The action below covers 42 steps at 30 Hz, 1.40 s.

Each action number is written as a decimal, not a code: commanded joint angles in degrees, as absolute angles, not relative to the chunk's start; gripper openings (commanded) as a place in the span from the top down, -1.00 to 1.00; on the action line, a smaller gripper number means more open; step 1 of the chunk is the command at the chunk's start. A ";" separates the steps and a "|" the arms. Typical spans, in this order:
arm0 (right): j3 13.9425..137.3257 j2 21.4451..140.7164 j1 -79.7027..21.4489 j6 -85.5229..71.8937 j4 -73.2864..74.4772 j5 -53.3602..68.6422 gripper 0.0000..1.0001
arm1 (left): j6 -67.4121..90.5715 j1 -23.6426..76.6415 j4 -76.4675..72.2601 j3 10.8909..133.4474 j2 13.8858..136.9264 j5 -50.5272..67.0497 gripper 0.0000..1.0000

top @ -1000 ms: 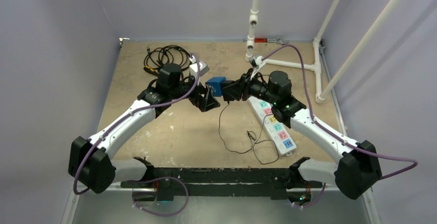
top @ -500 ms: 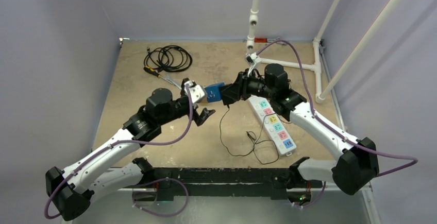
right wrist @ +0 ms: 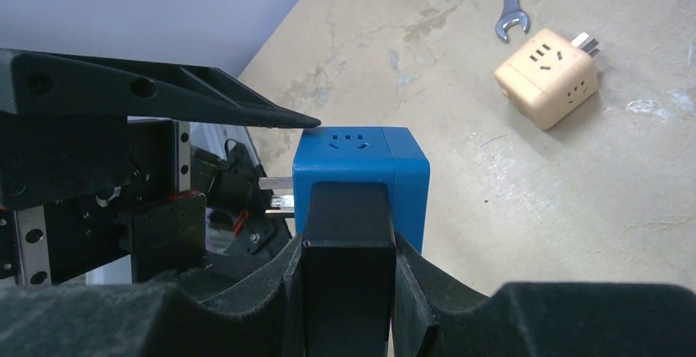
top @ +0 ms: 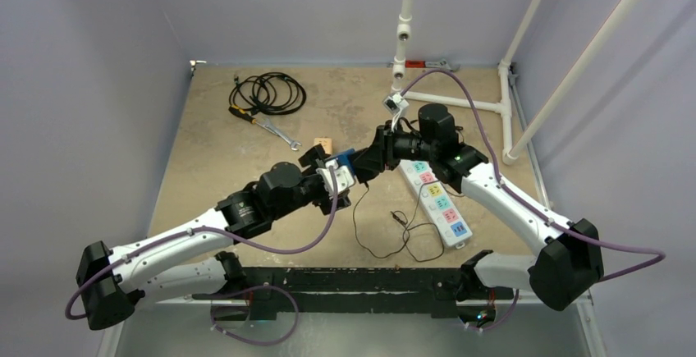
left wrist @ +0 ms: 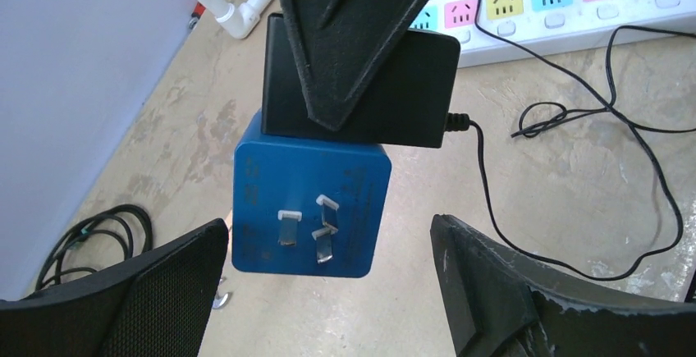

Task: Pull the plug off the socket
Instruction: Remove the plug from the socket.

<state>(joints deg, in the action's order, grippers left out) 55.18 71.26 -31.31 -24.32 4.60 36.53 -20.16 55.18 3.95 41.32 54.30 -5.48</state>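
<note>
A black plug [left wrist: 394, 86] with a thin black cord [left wrist: 484, 185] sits in a blue cube socket [left wrist: 310, 209], held above the table. My right gripper [right wrist: 345, 250] is shut on the black plug [right wrist: 345, 234], and the blue socket [right wrist: 361, 156] sticks out past its fingers. My left gripper [left wrist: 328, 234] is open and faces the socket's pronged side, one finger on each side. Its left finger is close to the cube's corner; the right finger stands well off. From above, the blue socket [top: 345, 157] shows between the left gripper [top: 332, 172] and the right gripper [top: 373, 156].
A beige cube socket [top: 324, 142] and a wrench [top: 275, 130] lie behind the grippers. A coiled black cable [top: 267, 92] is at the back left. A white power strip [top: 435, 197] lies to the right, white pipes [top: 501, 102] behind it.
My left arm has turned its gripper beside the blue socket, jaws now facing the prongs and slightly narrower. The right gripper has kept its hold and shifted little.
</note>
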 commanded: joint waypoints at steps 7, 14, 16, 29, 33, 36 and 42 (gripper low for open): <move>57.60 71.80 -31.35 -20.23 5.27 41.84 1.00 | -21.02 56.43 -1.00 41.18 57.50 -7.44 -0.92; 57.24 72.12 -32.64 -19.70 5.86 43.24 1.00 | -19.45 56.46 -0.09 42.48 60.16 -4.39 -0.52; 57.29 71.99 -32.97 -19.69 5.83 43.50 1.00 | -19.19 56.46 -0.09 42.64 61.01 -3.26 -0.37; 57.10 70.14 -33.71 -20.06 6.00 41.54 1.00 | -17.65 56.45 3.41 44.11 62.32 -3.99 0.78; 55.72 69.76 -33.60 -21.93 4.58 40.60 1.00 | -17.67 56.43 2.49 43.21 60.48 -3.54 1.00; 53.43 69.68 -33.49 -24.59 0.45 43.11 1.00 | -17.47 56.43 1.14 42.08 58.71 -3.69 1.00; 53.16 70.36 -33.23 -24.39 -0.11 44.71 1.00 | -16.90 56.43 0.90 41.75 58.10 -1.16 1.00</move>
